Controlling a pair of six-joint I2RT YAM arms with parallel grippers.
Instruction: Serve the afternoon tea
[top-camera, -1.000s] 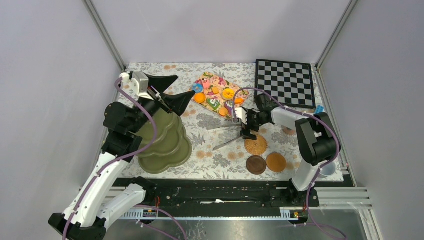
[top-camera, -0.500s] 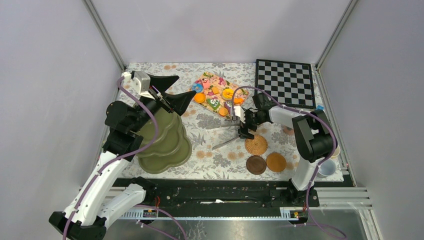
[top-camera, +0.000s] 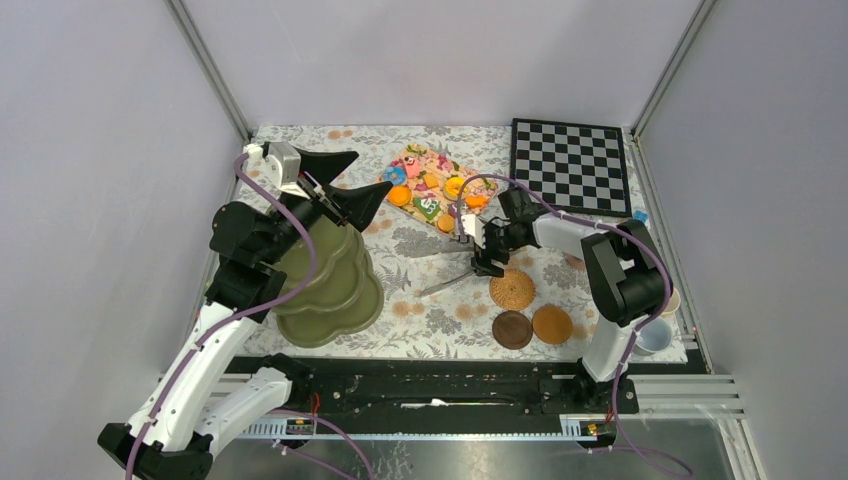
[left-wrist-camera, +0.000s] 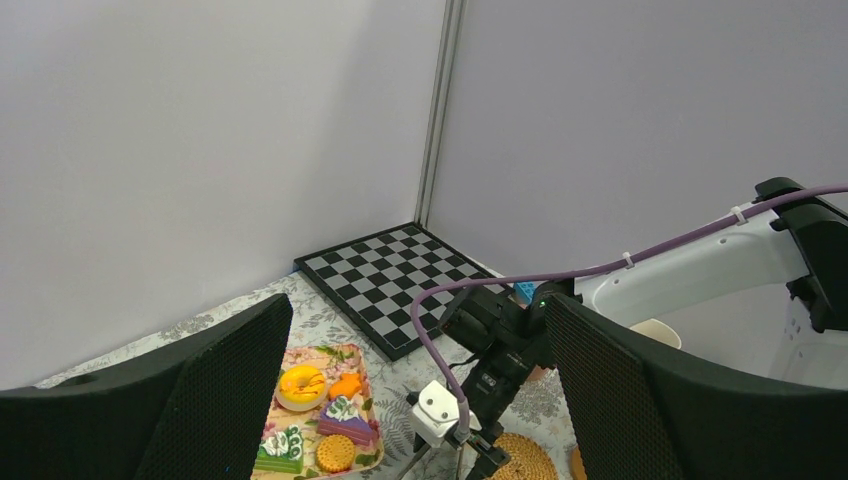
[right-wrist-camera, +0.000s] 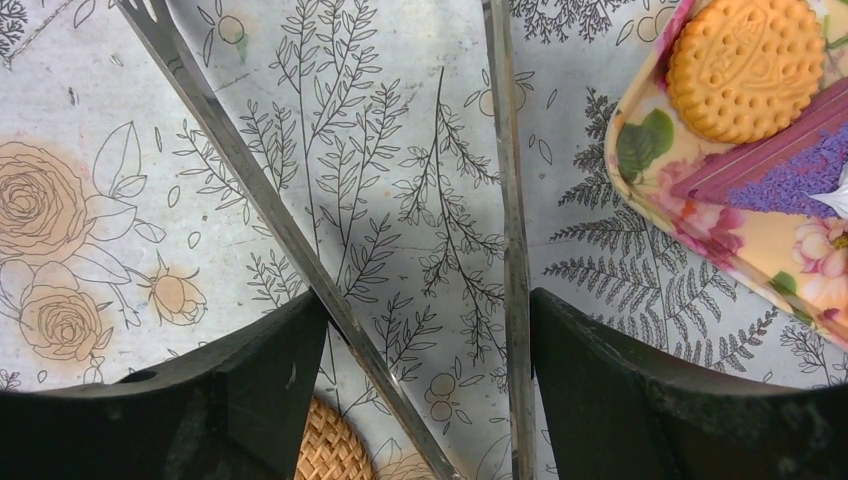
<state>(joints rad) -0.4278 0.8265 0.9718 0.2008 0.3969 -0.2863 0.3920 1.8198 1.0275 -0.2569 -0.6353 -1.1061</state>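
**Top external view.** At left centre, olive-green three-tier scalloped stand (top-camera: 335, 295), smooth moulded plastic by its look, visible tiers bare. Above its upper tier, left gripper (top-camera: 372, 170), jaws spread wide and holding nothing, presumably parked clear of the work. At upper centre, floral rectangular tray (top-camera: 415, 155) carrying small colourful toy pastries (top-camera: 428, 207), well apart from the stand. At centre, right gripper (top-camera: 487, 262) low over the shiny metal tongs (top-camera: 450, 284), likely the tool meant for lifting pastries across. At lower right of centre, three round coasters (top-camera: 512, 290), one woven straw and two flat brown discs, grouped together with no mugs on them. At upper right, black-and-white chessboard (top-camera: 570, 165).

**Left wrist view.** Textured black pads (left-wrist-camera: 200, 400) at lower left and lower right, far apart, nothing between. At right, cream-yellow mug (left-wrist-camera: 655, 332), partly hidden behind the white right arm.

**Right wrist view.** Black fingers (right-wrist-camera: 230, 400) at the bottom corners, parted, straddling both thin steel arms of the tongs, each just beside or touching one arm. No squeeze evident, arms splayed in a V. At upper right, ridged round orange biscuit (right-wrist-camera: 745, 65) on the tray. Beneath, leaf-printed tablecloth (right-wrist-camera: 420, 200).
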